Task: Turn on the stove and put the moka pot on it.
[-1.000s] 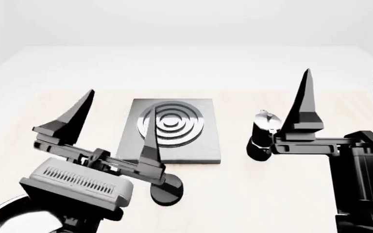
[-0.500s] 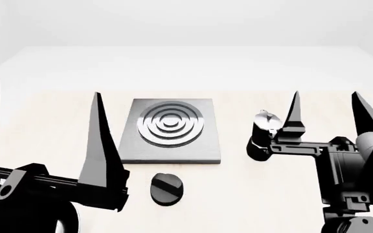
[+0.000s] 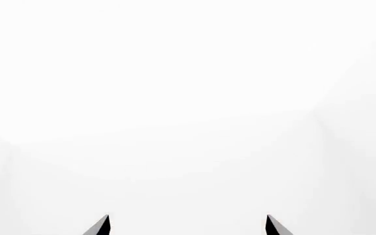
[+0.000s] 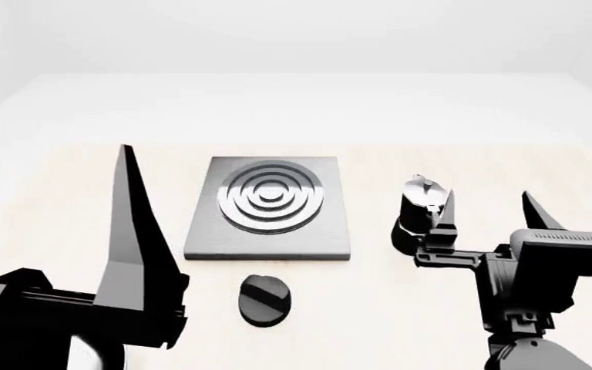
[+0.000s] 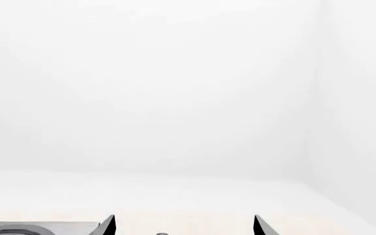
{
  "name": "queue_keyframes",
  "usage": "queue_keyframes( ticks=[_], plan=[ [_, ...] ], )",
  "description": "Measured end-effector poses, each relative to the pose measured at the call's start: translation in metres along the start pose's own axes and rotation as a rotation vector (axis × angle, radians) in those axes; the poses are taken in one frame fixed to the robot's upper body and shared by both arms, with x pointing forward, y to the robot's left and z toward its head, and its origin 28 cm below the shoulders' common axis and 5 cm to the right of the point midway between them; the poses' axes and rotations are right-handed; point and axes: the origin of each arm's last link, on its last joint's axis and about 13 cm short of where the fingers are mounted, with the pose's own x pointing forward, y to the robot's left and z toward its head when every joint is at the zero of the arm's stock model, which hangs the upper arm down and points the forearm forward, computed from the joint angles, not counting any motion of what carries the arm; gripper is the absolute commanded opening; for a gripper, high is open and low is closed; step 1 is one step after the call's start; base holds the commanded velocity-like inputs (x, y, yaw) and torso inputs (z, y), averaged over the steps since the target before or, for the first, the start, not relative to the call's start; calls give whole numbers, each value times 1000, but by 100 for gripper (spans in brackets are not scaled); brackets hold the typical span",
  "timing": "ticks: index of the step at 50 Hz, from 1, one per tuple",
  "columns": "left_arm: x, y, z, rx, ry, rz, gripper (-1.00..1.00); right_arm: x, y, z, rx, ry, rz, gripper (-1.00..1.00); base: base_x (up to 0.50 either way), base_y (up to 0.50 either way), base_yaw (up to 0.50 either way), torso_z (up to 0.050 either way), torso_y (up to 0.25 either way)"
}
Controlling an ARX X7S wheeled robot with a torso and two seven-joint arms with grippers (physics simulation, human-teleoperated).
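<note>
The table point(image 4: 49, 166), pale and wide, carries everything. On it the stove point(image 4: 270, 208) lies flat between the two arms, its burner rings bare, nothing on it.

The left pincer point(image 4: 28, 223) fills the near left of the head view, fingers pointing up and away. Earlier it sat by the knob, one finger tip just over its top edge; since then it has swung out and up, and one finger has slid past the frame edge. Its wrist view shows only two finger tips well apart against blank white, so the jaws stand wide open and hold nothing.

The right pincer point(image 4: 489, 212) has dropped and drawn back toward the robot over the same time, its fingers now reading far shorter in the head view. It too is spread open and empty.

The pot point(image 4: 418, 216) stands upright just beyond and beside the right pincer's inner finger, which overlaps it in the head view; I cannot tell if they touch. It is well off the stove, to that plate's right.

The knob point(image 4: 265, 299) now lies fully uncovered, just right of the left pincer and in front of the stove.

My reading: both arms are repositioning, the knob shows no clear sign of having been turned, and the pot is still to be lifted.
</note>
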Motion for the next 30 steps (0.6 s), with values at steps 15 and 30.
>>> queue_keyframes(
  ticks=[15,30],
  plan=[
    [-1,0,-1,-6,9,6,100,-2,4,-29,-23,86,8,100,0,0,0,0,0],
    [-1,0,-2,-6,19,9,100,-3,8,-50,-37,149,20,100,0,0,0,0,0]
  ],
)
